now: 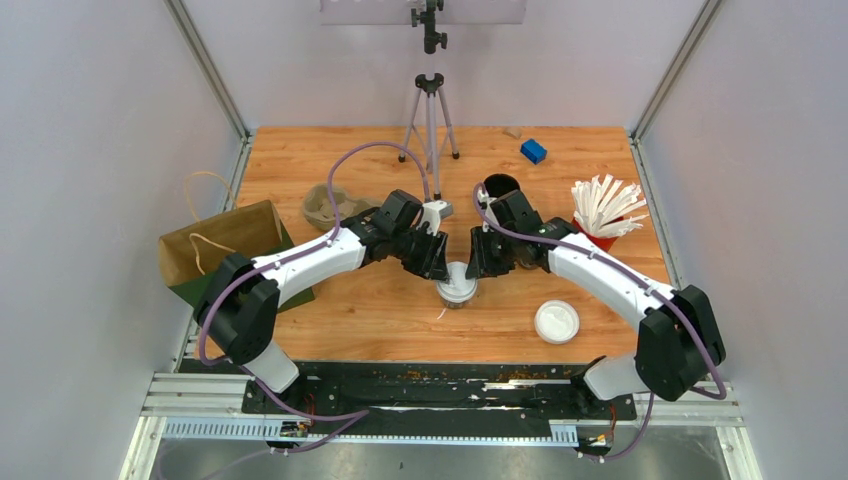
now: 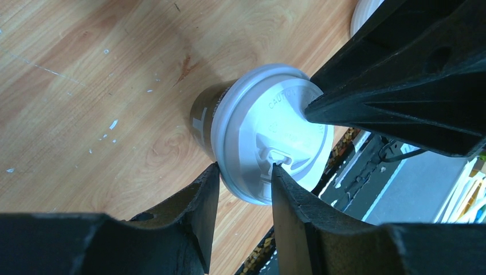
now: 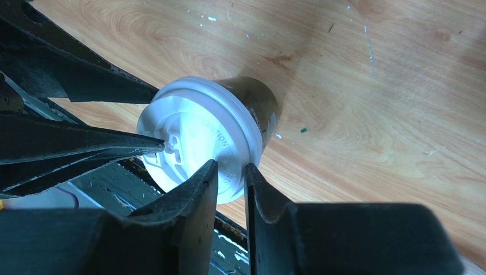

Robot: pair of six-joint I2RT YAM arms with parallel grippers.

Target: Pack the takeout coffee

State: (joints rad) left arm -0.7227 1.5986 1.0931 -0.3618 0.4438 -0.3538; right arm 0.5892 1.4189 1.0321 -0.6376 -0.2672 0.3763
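One takeout coffee (image 1: pixel 457 285), a dark brown cup with a white lid, stands upright on the wooden table (image 1: pixel 380 320) between my two arms. My left gripper (image 1: pixel 438 268) comes in from the left. In the left wrist view its fingers (image 2: pixel 245 167) straddle the lid's (image 2: pixel 269 132) near rim, one tip against the outer edge and the other on the top by the sip hole. My right gripper (image 1: pixel 478 268) comes in from the right. In the right wrist view it (image 3: pixel 230 165) pinches the lid's (image 3: pixel 195 137) rim, both tips touching the plastic. The cup's wall (image 3: pixel 261 106) shows below.
A brown paper bag (image 1: pixel 215 245) stands open at the left edge, with a cardboard carrier (image 1: pixel 325 205) beside it. Behind the right arm are a black cup stack (image 1: pixel 500 188) and a red cup of white sticks (image 1: pixel 605 215). A loose white lid (image 1: pixel 556 322) lies front right. A tripod (image 1: pixel 430 110) and blue block (image 1: pixel 533 151) stand at the back.
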